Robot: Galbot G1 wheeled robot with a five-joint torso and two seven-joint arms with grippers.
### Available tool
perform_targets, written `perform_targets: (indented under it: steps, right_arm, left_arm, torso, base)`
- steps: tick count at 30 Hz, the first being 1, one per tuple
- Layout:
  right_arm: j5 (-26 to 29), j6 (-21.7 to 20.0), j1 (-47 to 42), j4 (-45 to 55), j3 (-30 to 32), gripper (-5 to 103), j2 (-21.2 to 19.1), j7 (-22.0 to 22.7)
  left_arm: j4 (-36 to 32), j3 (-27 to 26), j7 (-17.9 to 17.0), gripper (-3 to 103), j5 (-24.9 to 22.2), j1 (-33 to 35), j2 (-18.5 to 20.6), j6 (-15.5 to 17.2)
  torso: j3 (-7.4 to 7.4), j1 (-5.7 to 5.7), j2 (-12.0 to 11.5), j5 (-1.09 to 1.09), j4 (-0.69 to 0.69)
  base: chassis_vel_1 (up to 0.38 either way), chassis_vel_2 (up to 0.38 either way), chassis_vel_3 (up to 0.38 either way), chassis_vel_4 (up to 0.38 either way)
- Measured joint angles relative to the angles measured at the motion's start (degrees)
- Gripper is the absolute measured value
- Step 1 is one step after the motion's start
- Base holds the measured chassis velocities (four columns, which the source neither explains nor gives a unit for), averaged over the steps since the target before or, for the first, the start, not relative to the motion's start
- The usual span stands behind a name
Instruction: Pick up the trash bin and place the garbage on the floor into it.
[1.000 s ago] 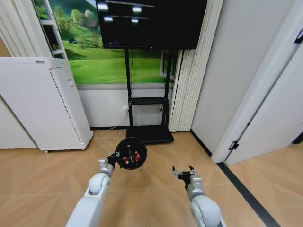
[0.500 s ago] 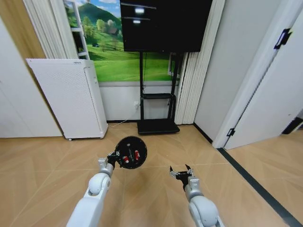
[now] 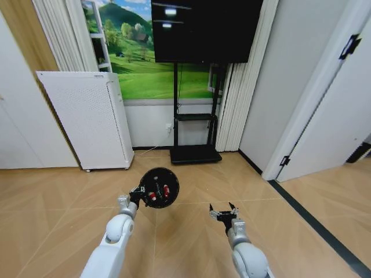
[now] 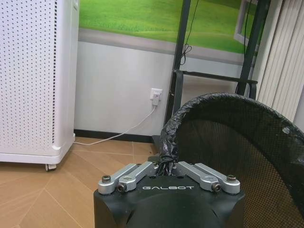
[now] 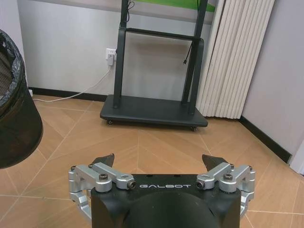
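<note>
Left claw (image 3: pixel 139 191) is clamped tight on the rim of the trash bin (image 3: pixel 159 187), holding it off the floor (image 3: pixel 52 214) out in front of the robot, at about eleven o'clock from where its body stands. From the left wrist you can see the fingers (image 4: pixel 137 172) pinched together on the bunched edge of the black liner, with the bin's mesh wall (image 4: pixel 228 156) curving away just beyond. The bin tips its mouth back toward the head camera, and inside it sit two small red-and-white pieces of garbage (image 3: pixel 158 193), side by side against the dark bottom.

Right claw (image 3: pixel 223 211) hangs at about one o'clock, well apart from the bin, its two dark fingertips spread wide with nothing between them. The right wrist view confirms it: fingers (image 5: pixel 105 159) splayed out over bare herringbone parquet, the bin's side (image 5: pixel 16 118) off toward the other arm.

Straight ahead at twelve o'clock a black TV stand (image 3: pixel 195 153) rests on the floor beneath a dark screen (image 3: pixel 206 29). At ten o'clock a tall white perforated appliance (image 3: pixel 87 119) stands against the wall, a white cable (image 3: pixel 152 149) trailing along the skirting beside it. A dark border strip (image 3: pixel 313 223) runs across the parquet at three o'clock.
</note>
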Motion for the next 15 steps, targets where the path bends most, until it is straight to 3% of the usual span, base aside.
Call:
perform_targets:
  steps: [15]
  right_arm:
    - [-3.70, -0.69, -0.06, -0.66, -0.25, 100, 0.72, -1.04]
  left_arm:
    - [1.61, -0.62, 1.01, 4, 0.00, -0.77, -0.06, -0.01]
  torso:
    - [0.00, -0.01, 0.00, 0.01, 0.01]
  base:
    - [0.033, 0.011, -0.026, -0.010]
